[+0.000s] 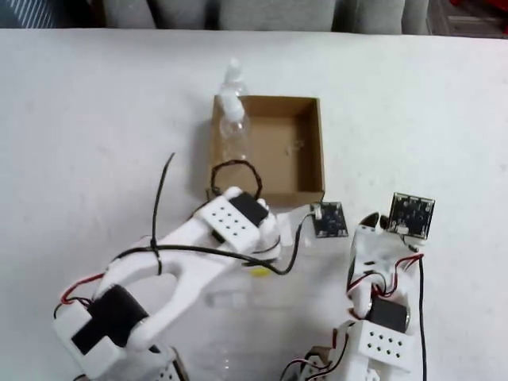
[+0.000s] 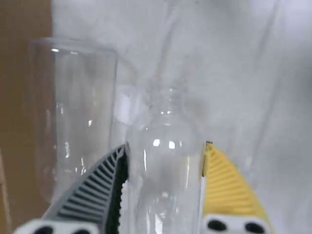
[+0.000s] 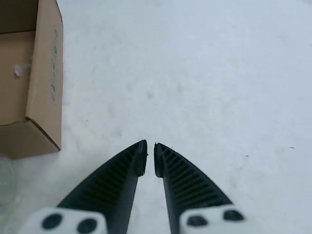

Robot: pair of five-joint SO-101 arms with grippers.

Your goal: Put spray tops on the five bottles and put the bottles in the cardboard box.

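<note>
My left gripper [image 2: 165, 147] has its grey and yellow fingers pressed against both sides of a clear bottle [image 2: 165, 126] whose neck carries no spray top. A second clear bottle [image 2: 73, 117] lies just beside it, next to the cardboard box [image 2: 22, 97]. From above, the left arm [image 1: 230, 218] sits at the front wall of the box [image 1: 305, 190]. A clear bottle with a white spray top [image 1: 232, 111] rests at the box's left wall. My right gripper [image 3: 150, 158] is shut with nothing in it, low over bare table to the right of the box [image 3: 44, 73].
Black cables [image 1: 163, 198] loop over the left arm near the box front. The right arm [image 1: 381, 270] sits at the front right of the white table [image 1: 95, 119]. Grey chair backs [image 1: 270, 12] line the far edge.
</note>
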